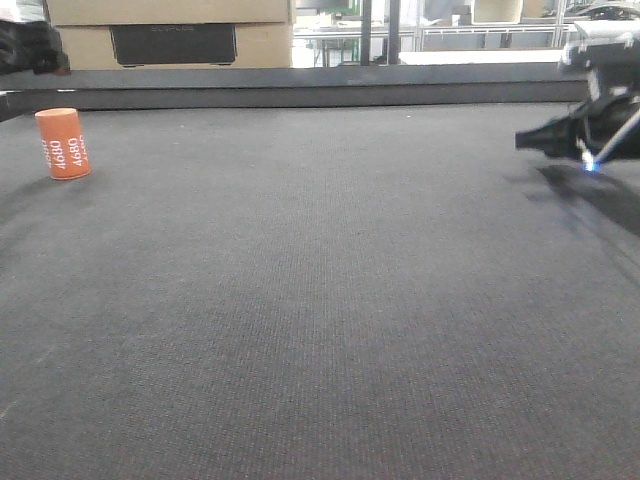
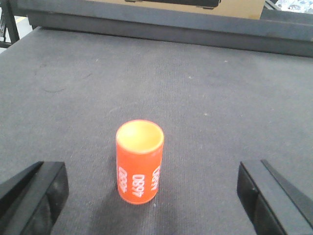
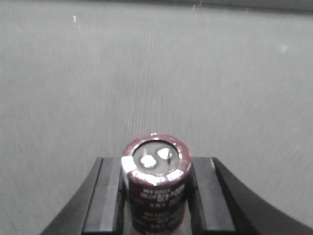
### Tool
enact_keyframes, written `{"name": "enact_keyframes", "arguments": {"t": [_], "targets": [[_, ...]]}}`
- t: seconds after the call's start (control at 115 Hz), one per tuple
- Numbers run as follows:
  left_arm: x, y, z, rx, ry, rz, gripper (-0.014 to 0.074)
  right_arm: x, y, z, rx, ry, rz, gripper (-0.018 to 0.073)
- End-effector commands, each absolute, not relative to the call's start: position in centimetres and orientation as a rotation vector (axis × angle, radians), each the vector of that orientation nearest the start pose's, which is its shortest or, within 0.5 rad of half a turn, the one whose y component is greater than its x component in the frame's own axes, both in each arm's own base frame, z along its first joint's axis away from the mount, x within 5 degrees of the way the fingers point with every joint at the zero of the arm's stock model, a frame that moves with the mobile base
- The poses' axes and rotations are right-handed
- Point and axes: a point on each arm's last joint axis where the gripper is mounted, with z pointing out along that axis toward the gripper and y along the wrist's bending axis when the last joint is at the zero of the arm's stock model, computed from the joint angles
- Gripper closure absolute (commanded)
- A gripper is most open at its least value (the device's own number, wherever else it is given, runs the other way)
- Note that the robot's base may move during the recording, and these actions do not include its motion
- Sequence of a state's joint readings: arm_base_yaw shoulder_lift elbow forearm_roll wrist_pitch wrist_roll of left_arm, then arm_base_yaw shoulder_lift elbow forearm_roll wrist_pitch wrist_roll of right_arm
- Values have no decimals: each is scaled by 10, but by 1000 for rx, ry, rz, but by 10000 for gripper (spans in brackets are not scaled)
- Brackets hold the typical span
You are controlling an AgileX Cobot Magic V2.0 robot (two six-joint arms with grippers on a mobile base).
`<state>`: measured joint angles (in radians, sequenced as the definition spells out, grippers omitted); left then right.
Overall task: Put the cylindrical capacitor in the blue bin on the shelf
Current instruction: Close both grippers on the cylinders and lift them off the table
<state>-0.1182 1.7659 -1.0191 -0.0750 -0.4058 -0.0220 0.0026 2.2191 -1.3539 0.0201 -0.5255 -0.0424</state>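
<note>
– Right wrist-mounted view: we had the right jaws clamped on the cylindrical capacitor [image 3: 155,191], over the tabletop [image 3: 146,73].
– And our left jaws stood wide apart, flanking the orange cylinder [image 2: 139,161].

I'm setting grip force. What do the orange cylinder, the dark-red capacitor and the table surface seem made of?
The orange cylinder: probably matte plastic; even colour, printed white digits. The capacitor: glossy sleeve, likely plastic over metal; silvery rim shines. The table surface: dark grey fabric-like mat, fine woven texture, no gloss.
</note>
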Motion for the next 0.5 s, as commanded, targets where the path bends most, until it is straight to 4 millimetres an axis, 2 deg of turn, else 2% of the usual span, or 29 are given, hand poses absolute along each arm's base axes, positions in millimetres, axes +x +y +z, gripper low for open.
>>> {"name": "enact_keyframes", "arguments": {"t": [0.0,0.139,0.295,0.494], "targets": [[393,-45,220,-19,1806,-130,-12,483,-1,171,-21,1745,-28,721],[403,-46,194,-21,1764,-125,-12,481,1,186,-23,1721,-26,721],[422,-48,172,-22,1730,-120,-12,480,0,192,-23,1719,-26,721],[449,-52,166,-23,1715,-124,-12,479,1,192,-23,1736,-26,721]]}}
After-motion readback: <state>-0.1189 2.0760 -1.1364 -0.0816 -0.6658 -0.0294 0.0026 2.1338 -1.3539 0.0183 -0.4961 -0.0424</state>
